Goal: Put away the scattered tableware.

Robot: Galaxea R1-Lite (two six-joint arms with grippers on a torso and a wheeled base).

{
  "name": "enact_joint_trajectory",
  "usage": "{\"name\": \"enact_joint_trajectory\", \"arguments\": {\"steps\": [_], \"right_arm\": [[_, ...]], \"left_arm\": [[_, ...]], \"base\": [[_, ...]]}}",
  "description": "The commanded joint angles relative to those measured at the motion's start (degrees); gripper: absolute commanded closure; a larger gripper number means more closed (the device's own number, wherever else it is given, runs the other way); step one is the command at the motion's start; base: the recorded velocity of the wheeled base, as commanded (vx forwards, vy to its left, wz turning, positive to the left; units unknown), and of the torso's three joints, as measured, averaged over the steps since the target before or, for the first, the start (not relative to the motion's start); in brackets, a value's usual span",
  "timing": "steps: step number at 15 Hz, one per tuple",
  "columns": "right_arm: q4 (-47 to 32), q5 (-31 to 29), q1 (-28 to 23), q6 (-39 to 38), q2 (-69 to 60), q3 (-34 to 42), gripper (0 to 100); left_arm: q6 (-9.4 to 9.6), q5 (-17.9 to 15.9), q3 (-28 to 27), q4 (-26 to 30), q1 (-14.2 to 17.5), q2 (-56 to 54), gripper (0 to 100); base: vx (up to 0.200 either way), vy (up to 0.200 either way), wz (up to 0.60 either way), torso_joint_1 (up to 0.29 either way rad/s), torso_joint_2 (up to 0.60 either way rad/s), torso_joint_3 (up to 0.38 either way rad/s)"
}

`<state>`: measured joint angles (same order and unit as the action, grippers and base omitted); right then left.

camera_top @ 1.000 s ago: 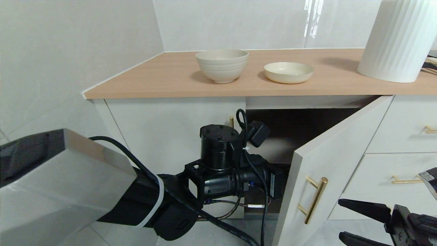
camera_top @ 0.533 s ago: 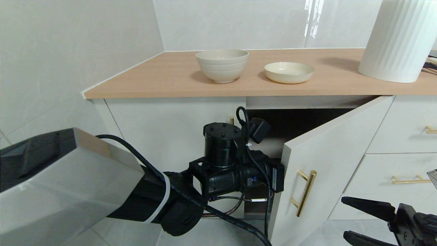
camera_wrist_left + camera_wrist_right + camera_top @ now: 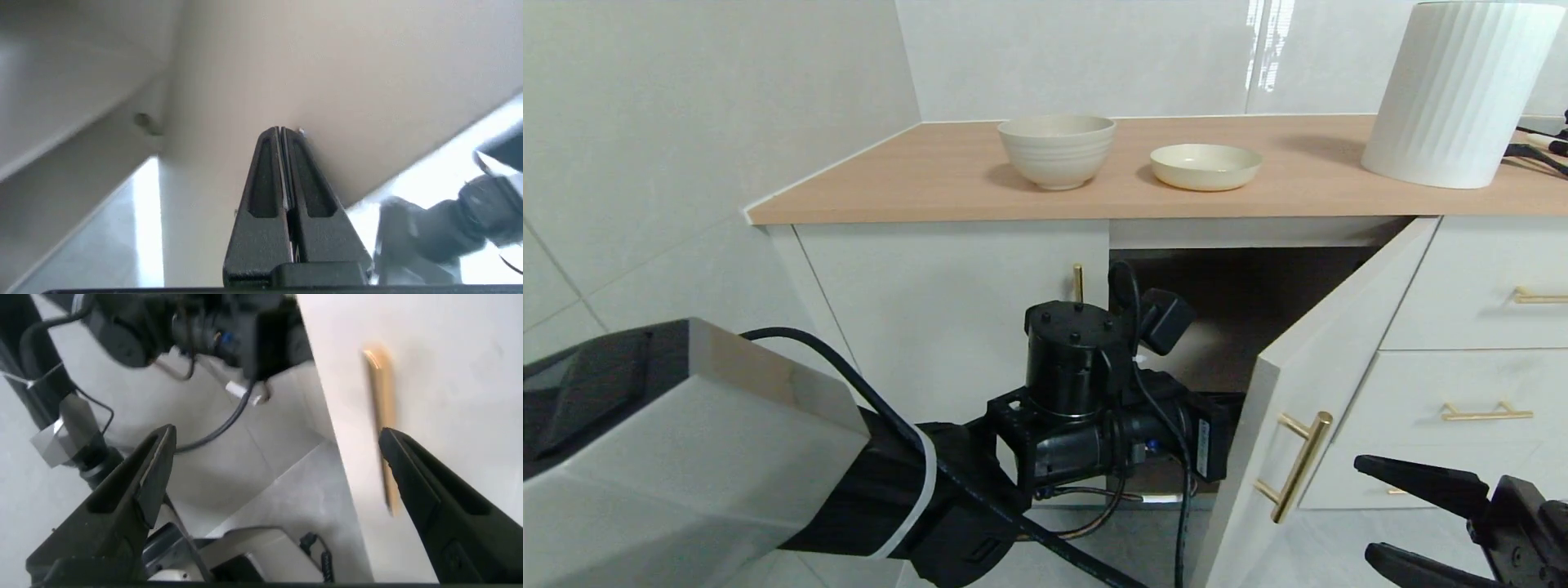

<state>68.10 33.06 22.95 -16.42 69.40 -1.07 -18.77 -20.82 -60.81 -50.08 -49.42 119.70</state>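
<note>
Swung wider than half a second ago, the cabinet door (image 3: pixel 1327 384) shows more of the dark cupboard behind it; the head camera has shifted too, so the whole scene sits a little differently. Tableware counts two pieces: one ribbed cream bowl (image 3: pixel 1058 151) and one shallow dish (image 3: pixel 1205 166), side by side but apart on the countertop (image 3: pixel 915 180), the bowl to the left. One ribbed white container (image 3: pixel 1454 94) stands farther right on the same top. Two grippers: the left gripper (image 3: pixel 280 132) is clenched on nothing, its tips close to a pale panel, and whether they touch it I cannot tell; its wrist lies low at the cupboard mouth behind the door's edge. The right gripper (image 3: pixel 1362 506) is spread wide and empty, low, near the door's gold handle (image 3: pixel 1294 465). Bowl and dish both sit well above and well apart from either gripper.
</note>
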Motion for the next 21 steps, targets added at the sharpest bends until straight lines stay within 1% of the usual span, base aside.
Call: {"name": "enact_joint_trajectory", "arguments": {"steps": [1,4,5,6,8,9,10,11,12,14,15,17,21], "right_arm": [[-0.1,0.0,-0.8,0.0,-0.7,-0.4,0],[-0.4,0.0,-1.2,0.0,-2.4,-1.4,0],[-2.8,0.0,-1.2,0.0,-3.9,-2.1,0],[-7.3,0.0,-1.2,0.0,-6.6,-4.0,0],[-20.5,-0.1,-1.2,0.0,-13.7,-9.9,0],[-20.5,-0.1,-1.2,0.0,-13.7,-9.9,0],[-45.2,-0.1,-1.1,0.4,-23.5,-21.2,0],[-54.0,-0.4,-1.1,0.5,-26.2,-25.7,0],[-56.9,-0.3,-1.0,0.7,-27.4,-27.6,0],[-56.9,-0.3,-1.0,0.7,-28.1,-27.8,0],[-57.0,-0.3,-1.0,0.7,-28.0,-27.8,0],[-57.0,-0.3,-0.9,0.7,-28.0,-27.8,0],[-57.0,-0.3,-0.7,0.7,-28.1,-27.8,0]], "left_arm": [[-0.04,0.2,0.0,0.0,0.2,0.1,100],[-0.04,0.3,0.1,0.0,-0.2,0.3,100],[-0.04,0.3,0.2,0.0,-0.2,0.3,100],[-0.04,0.3,0.2,0.0,-0.2,0.3,100],[-0.04,1.0,0.1,0.1,-0.3,0.2,100],[-0.04,1.0,0.1,0.1,-0.3,0.2,100],[-0.04,1.4,-0.2,0.4,-0.7,0.1,100],[-0.04,1.5,-0.5,1.5,-0.7,0.2,100],[-0.04,1.9,-1.0,2.5,-0.8,0.3,100],[-0.04,3.5,-2.0,3.0,-0.8,1.0,100],[-0.04,3.5,-2.5,3.0,-1.0,1.1,100],[-0.04,3.5,-3.3,3.1,-1.1,2.0,100],[-0.04,3.6,-3.1,3.0,-2.2,1.9,100]], "base": [[0.0,0.0,0.0,0.0,0.0,0.0],[0.0,0.0,0.0,0.0,0.0,0.0],[0.0,0.0,0.0,0.0,0.0,0.0],[0.0,0.0,0.0,0.0,0.0,0.0],[0.0,0.0,0.0,0.0,0.0,0.0],[0.0,0.0,0.0,0.0,0.0,0.0],[0.0,0.0,0.0,0.0,0.0,0.0],[0.0,0.0,0.0,0.0,0.0,0.0],[0.0,0.0,0.0,0.0,0.0,0.0],[0.0,0.0,0.0,0.0,0.0,0.0],[0.0,0.0,0.0,0.0,0.0,0.0],[-0.2,0.0,0.0,0.002,0.0,0.0],[0.0,0.0,0.0,0.0,0.0,0.0]]}}
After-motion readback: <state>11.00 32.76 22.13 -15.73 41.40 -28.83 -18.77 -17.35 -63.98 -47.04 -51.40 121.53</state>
